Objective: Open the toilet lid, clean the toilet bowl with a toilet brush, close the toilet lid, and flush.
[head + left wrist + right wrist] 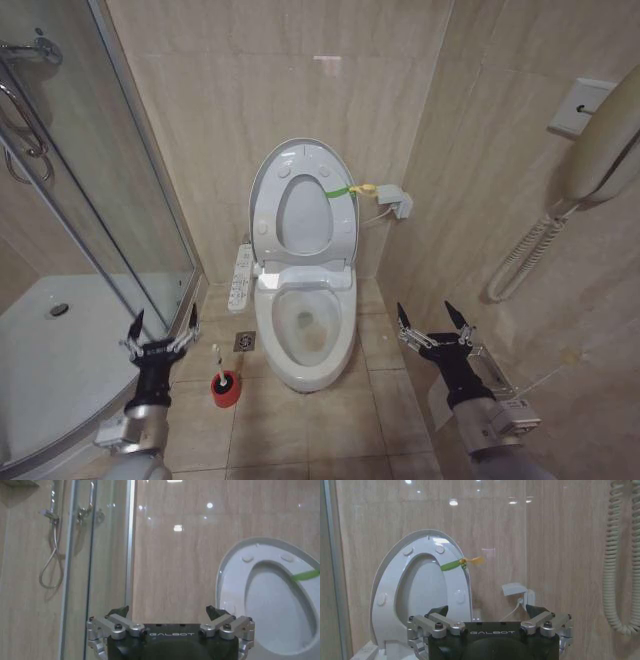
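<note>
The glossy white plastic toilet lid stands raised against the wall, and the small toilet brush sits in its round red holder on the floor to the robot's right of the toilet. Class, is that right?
One detail is wrong. The head view shows the small toilet brush in its round red holder on the robot's left of the toilet. The glossy white plastic toilet lid is indeed raised.

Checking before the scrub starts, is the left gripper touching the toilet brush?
Apart. In the head view the open left gripper hangs beside the shower glass, with bare floor tile between it and the toilet brush standing in its red holder.
</note>
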